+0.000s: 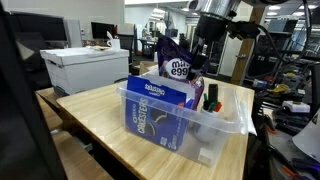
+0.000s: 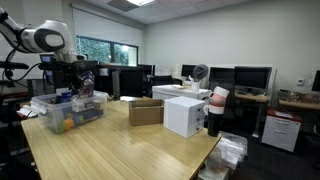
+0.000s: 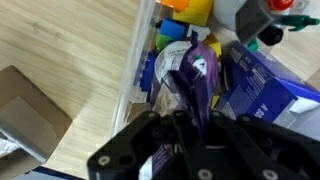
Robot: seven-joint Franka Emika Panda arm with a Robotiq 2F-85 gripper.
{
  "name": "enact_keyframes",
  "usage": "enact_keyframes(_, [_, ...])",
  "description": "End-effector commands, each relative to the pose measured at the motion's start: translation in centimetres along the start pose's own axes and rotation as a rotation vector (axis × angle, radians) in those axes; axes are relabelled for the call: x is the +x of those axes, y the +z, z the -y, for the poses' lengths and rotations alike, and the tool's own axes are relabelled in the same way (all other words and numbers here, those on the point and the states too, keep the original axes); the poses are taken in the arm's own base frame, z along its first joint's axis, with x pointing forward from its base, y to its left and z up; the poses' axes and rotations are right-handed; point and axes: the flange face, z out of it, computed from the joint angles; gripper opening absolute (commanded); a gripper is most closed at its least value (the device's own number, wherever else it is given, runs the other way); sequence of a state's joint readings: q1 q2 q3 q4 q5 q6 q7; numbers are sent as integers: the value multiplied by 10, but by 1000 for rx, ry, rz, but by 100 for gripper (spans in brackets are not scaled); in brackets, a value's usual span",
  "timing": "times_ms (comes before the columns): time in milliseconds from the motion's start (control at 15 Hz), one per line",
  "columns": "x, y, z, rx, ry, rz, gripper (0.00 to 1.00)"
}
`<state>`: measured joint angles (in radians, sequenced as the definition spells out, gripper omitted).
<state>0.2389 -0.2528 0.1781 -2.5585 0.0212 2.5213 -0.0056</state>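
Grip: black robot gripper [image 3: 196, 116], jaws pinched together on the crinkly purple snack bag [image 3: 201, 72].
Bag: upright inside the clear plastic bin [image 1: 226, 120].
Beside it: blue cardboard box [image 1: 160, 98].

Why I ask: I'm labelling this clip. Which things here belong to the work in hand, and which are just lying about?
In hand: the gripper, shut on the purple bag; the clear bin beneath it.
Lying about: the blue box inside the bin; the white box and the cardboard box, both outside it.
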Motion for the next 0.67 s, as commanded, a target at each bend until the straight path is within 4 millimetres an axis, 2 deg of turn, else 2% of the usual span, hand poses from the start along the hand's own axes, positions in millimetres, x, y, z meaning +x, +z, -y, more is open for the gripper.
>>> enact_keyframes(0, [18,-19,-4,-38,25,6,5])
enact_keyframes(400, [45,-51,-19,-76,56,6,5])
enact_keyframes(600, [58,-72,-33,-97,80,8,5])
